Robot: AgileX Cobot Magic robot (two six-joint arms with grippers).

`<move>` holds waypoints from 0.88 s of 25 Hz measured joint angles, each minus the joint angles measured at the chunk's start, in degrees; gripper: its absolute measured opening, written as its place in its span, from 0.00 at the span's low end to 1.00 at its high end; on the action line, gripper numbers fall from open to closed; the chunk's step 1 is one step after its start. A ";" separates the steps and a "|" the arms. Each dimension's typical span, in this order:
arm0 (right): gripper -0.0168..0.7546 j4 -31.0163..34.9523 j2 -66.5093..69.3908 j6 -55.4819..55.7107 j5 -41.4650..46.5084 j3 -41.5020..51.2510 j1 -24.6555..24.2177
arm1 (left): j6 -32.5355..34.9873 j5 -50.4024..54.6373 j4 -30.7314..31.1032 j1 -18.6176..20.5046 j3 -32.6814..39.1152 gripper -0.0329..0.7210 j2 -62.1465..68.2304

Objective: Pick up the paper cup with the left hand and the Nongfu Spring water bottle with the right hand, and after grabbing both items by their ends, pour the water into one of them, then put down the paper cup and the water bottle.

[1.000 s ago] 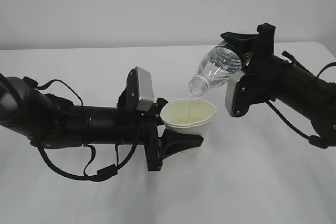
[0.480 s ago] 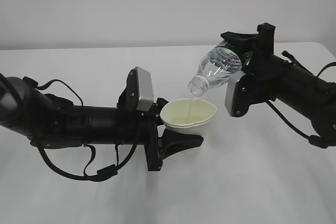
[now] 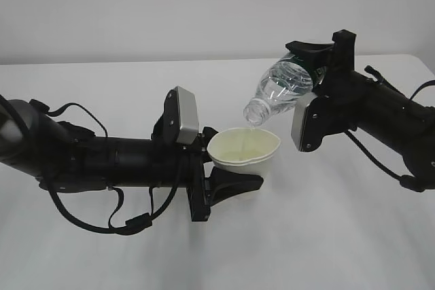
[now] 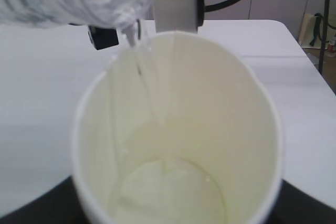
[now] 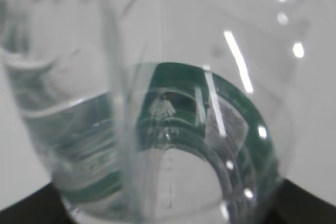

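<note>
Left gripper [image 3: 228, 168] held the cup [image 3: 244, 151] upright above the table [image 3: 326, 236], jaws clamped on its base. Right gripper [image 3: 314, 66] gripped the bottle [image 3: 280, 93] by its bottom, neck tilted down over the cup; water [image 4: 140, 66] streamed in.

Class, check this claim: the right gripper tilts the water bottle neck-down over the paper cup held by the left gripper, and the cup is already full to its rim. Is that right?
One detail is wrong. The paper cup is not full: the left wrist view shows water only near its bottom. The rest stands: the right gripper tilts the water bottle neck-down over the cup held by the left gripper.
</note>
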 joint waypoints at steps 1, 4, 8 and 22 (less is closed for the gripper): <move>0.60 0.00 0.00 0.00 0.00 0.00 0.00 | 0.00 0.00 0.00 0.00 0.00 0.59 0.00; 0.60 0.00 0.00 -0.12 0.00 0.00 0.00 | 0.00 0.00 0.00 0.00 0.00 0.59 0.00; 0.60 0.00 0.00 -0.15 0.00 0.00 0.00 | 0.00 0.00 0.00 0.00 0.00 0.59 0.00; 0.60 0.03 0.00 -0.58 0.00 0.00 0.00 | 0.00 0.10 0.00 0.00 0.00 0.59 0.00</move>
